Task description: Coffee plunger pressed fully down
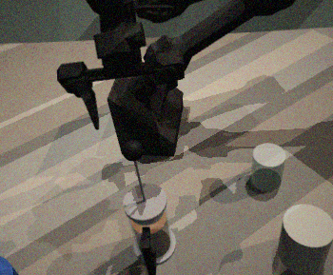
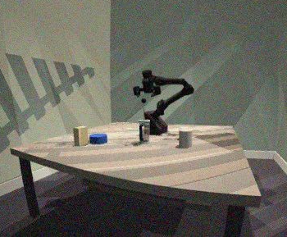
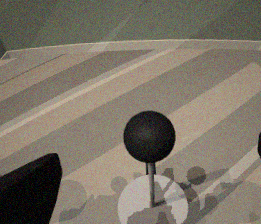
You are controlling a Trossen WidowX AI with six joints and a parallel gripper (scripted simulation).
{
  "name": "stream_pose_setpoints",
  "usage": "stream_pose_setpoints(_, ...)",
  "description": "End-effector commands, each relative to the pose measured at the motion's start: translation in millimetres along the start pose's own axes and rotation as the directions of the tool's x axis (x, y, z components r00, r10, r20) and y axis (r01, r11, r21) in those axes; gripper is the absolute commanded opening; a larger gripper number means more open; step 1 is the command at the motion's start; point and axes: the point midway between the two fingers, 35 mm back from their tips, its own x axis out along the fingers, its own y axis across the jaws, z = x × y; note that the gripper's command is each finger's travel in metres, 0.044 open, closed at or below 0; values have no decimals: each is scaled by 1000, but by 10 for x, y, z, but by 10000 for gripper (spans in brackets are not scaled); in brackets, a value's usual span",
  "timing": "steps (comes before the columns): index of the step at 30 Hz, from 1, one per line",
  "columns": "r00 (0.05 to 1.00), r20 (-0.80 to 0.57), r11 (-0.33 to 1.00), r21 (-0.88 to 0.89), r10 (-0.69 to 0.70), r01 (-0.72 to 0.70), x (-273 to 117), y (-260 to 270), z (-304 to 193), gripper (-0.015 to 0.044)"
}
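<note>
Jaws wide above plunger knob (image 3: pixel 149 136), fingertips cropped.

Claw (image 3: pixel 146 178) spread wide above plunger knob (image 3: pixel 149 136), press (image 1: pixel 147 223) below.
</note>
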Motion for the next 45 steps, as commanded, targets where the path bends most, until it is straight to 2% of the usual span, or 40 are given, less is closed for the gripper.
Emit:
stream_pose_setpoints(1,1000,6,1000,-10,0,0,29,27,-45,440)
stream_pose_setpoints(30,1000,8,1000,-11,2,-2,429,35,-38,440)
stream_pose_setpoints(41,1000,8,1000,-11,2,-2,429,35,-38,151)
stream_pose_setpoints(45,1000,8,1000,-11,2,-2,429,35,-38,127)
